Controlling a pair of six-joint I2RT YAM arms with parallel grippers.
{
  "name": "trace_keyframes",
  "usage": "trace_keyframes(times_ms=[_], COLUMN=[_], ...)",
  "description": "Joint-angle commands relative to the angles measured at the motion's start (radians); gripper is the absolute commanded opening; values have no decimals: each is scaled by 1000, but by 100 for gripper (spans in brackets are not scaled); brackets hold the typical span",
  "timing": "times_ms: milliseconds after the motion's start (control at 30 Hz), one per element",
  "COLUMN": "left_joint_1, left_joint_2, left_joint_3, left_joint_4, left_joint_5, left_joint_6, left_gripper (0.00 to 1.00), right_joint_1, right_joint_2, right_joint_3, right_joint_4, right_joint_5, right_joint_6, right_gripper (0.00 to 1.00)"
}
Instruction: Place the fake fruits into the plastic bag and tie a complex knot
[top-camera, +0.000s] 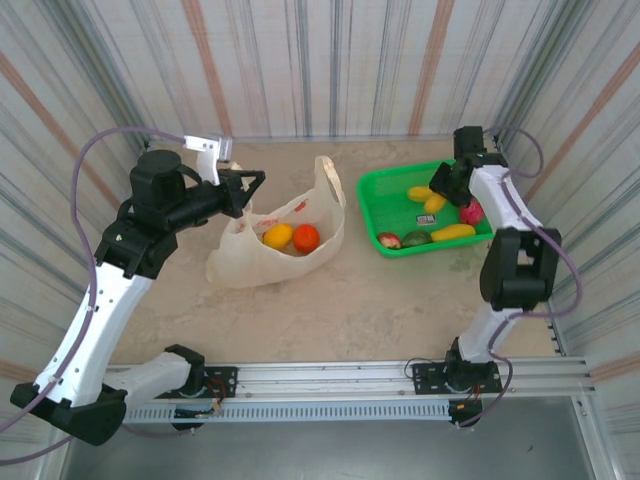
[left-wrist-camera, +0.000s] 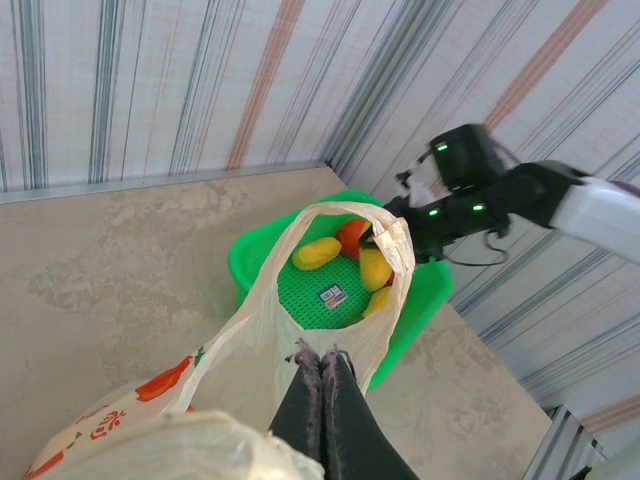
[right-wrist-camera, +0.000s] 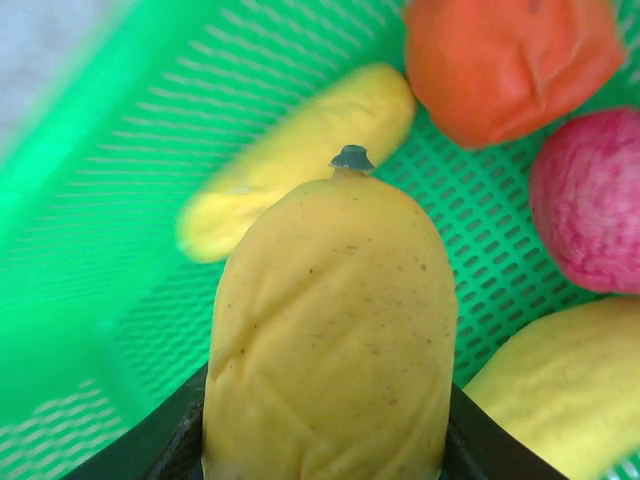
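Two small glossy plastic fruits, a yellow fruit (top-camera: 278, 236) and an orange fruit (top-camera: 306, 237), lay in the thin translucent cream-coloured plastic bag (top-camera: 235, 265) with red-orange fruit prints. It slumped on the table just left of the green rectangular plastic basket (top-camera: 366, 205).

The top view gave me that look into the bag. My left wrist view gave me the grip instead: my left gripper (left-wrist-camera: 322, 368) was pinched shut on one loop handle (left-wrist-camera: 395, 238) of the bag, and the basket (left-wrist-camera: 245, 265) showed through the other loop.

From above, my right gripper (top-camera: 450, 186) was down at the basket's far side. Its wrist view showed what the top view hid: its fingers (right-wrist-camera: 165, 445) clamped both sides of a plump yellow plastic fruit (right-wrist-camera: 330, 320) with a dark stem.

On the basket's mesh floor beyond it lay a long yellow piece (right-wrist-camera: 300, 150), an orange round piece (right-wrist-camera: 510, 60), a pink-red piece (right-wrist-camera: 590, 200) and a second yellow piece (right-wrist-camera: 560, 400). The top view added a green piece (top-camera: 417, 238) and a dark red piece (top-camera: 388, 240) at the basket's near edge.
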Motion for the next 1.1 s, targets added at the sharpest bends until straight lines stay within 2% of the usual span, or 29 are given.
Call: trace_keyframes(times_ms=[0,133,200,267,467,633,733,800,1067], left_joint_1=[-7,-7,-5,-5,-2,1,4,4,4], left_joint_2=[-9,-5,-2,-1,1,3,1,-1,-7], left_joint_3=[30,34,39,43,37,36,39,42,43], left_joint_4=[3,2,-4,-8,-11,-9,-11,-15,-11], left_joint_5=[-11,-13,-17,-17,-25,-24,-24,-24,-12], left_joint_6=[11,9,13,15,16,11,11,11,6], left_gripper=[0,0,0,0,0,0,0,0,0], right_joint_1=[27,91,172,286,548,773,867,900,903], right_joint_2=[-183,-399,-488,-559,-582,-527,-475,-448,-292], right_joint_3=[-58,-135,-148,-130,23,46,30,-1,-62], right_joint_4=[93,236,326,368,321,290,281,304,401], right_joint_5=[-50,-158,-241,-263,-322,-213,-134,-93,27], right_joint_6=[22,-9,-93,-183,-285,-398,-466,-497,-510], right_gripper=[44,44,45,46,45,44,44,45,44])
